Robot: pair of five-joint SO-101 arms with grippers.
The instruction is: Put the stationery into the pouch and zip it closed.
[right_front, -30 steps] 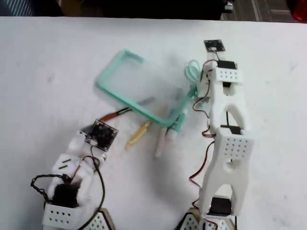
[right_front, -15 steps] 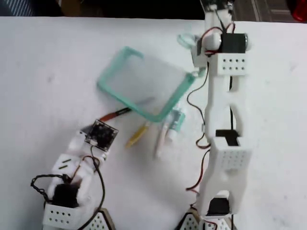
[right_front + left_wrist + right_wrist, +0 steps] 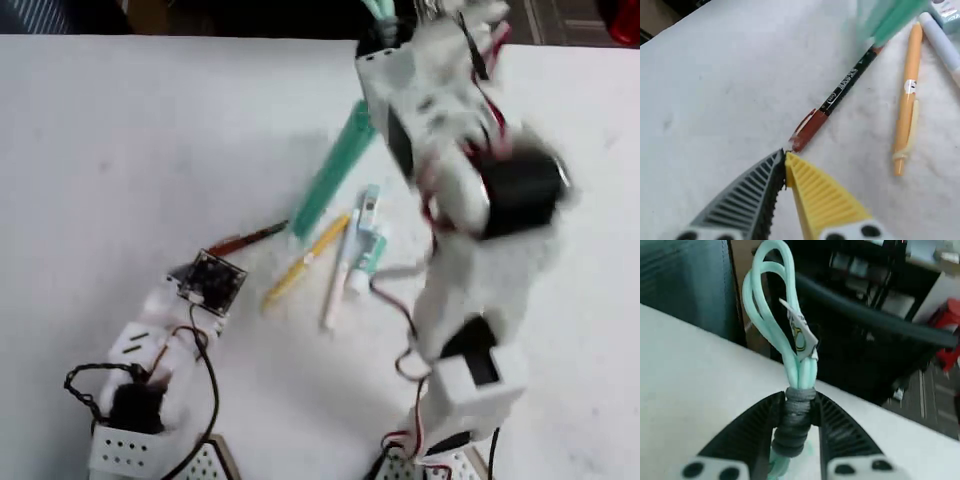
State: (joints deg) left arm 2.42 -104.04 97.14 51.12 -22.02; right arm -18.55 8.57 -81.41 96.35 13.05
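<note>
With fingers [image 3: 757,427] of the right gripper [image 3: 799,399] clamping the mint cord loop [image 3: 772,315], holding the pouch [image 3: 335,170] on edge, far of the pens [image 3: 305,262]; likely handling light and floppy, steadier taken by its rim; with left gripper [image 3: 784,155] pinched shut, empty, near left.

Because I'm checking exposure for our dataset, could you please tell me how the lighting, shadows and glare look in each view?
High view: the table evenly bright, with a faint shadow beside the orange pen; left wrist view: a soft shadow along the red-capped pen, no glare; right wrist view: the mint cord is well lit against a dark room.
</note>
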